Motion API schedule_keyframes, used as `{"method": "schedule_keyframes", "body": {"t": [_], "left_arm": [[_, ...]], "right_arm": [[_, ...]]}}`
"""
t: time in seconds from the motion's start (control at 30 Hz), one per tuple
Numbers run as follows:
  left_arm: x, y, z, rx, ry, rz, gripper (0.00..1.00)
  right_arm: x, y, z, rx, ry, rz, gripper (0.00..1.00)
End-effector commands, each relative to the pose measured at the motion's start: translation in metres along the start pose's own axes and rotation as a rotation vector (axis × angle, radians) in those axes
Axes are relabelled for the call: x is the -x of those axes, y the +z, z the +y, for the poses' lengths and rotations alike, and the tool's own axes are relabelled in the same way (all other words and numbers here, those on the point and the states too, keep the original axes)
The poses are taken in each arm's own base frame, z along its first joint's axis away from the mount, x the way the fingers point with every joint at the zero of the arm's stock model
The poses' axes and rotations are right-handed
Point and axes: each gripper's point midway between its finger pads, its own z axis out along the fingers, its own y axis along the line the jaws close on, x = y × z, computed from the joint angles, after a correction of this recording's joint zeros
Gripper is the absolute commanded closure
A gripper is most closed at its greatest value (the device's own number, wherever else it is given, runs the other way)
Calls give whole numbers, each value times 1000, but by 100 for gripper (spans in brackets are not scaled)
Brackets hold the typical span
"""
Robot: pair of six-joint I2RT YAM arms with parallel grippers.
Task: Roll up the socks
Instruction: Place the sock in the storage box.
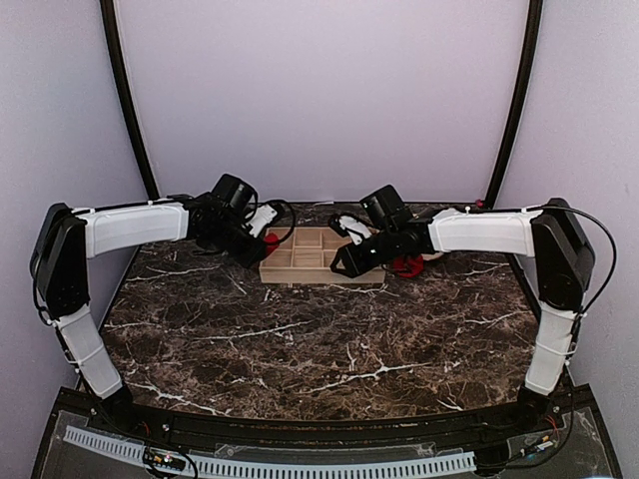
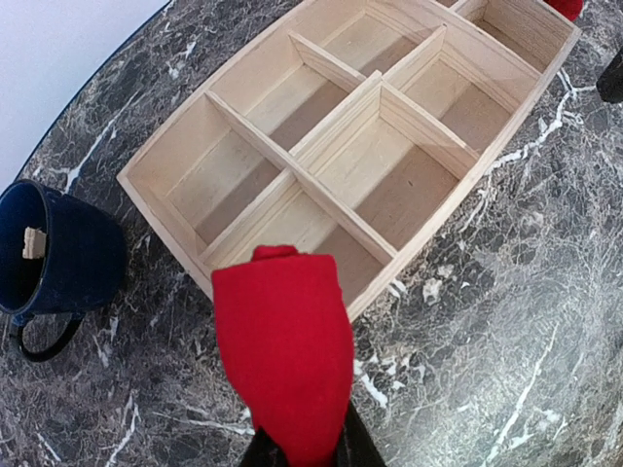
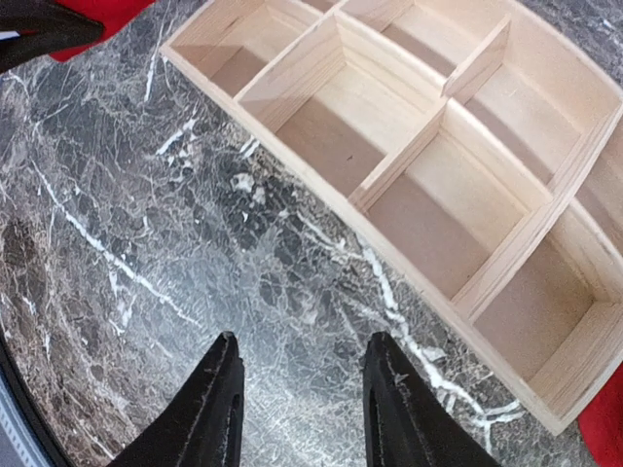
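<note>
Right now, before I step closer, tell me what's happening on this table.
The left end effector is shut on a bundled red sock, holding it by the left end of the wooden tray, whose visible compartments are empty. The right end effector is open and empty, above the marble table beside the tray. A second sock lies at the tray's right end. A blue mug stands near the left end.

Two red socks, one tray, one mug
</note>
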Motion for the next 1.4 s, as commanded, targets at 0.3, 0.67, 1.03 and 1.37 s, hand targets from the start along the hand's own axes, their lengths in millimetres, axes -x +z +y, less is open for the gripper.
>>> {"method": "schedule_keyframes", "body": {"t": [0.3,0.67,1.03,1.37], "left_arm": [[43,30,9,21,34,-170,90],[44,64,15,33,47,-158,90],[38,73,25,54,66,-115,90],[15,82,20,33,64,-23,90]], "right_arm": [[30,21,-28,-100,-23,-122,60],[30,28,-32,-99,-18,-123,60],[29,45,-42,-100,-10,-94,60],[27,56,-52,-105,-2,-63,59]]}}
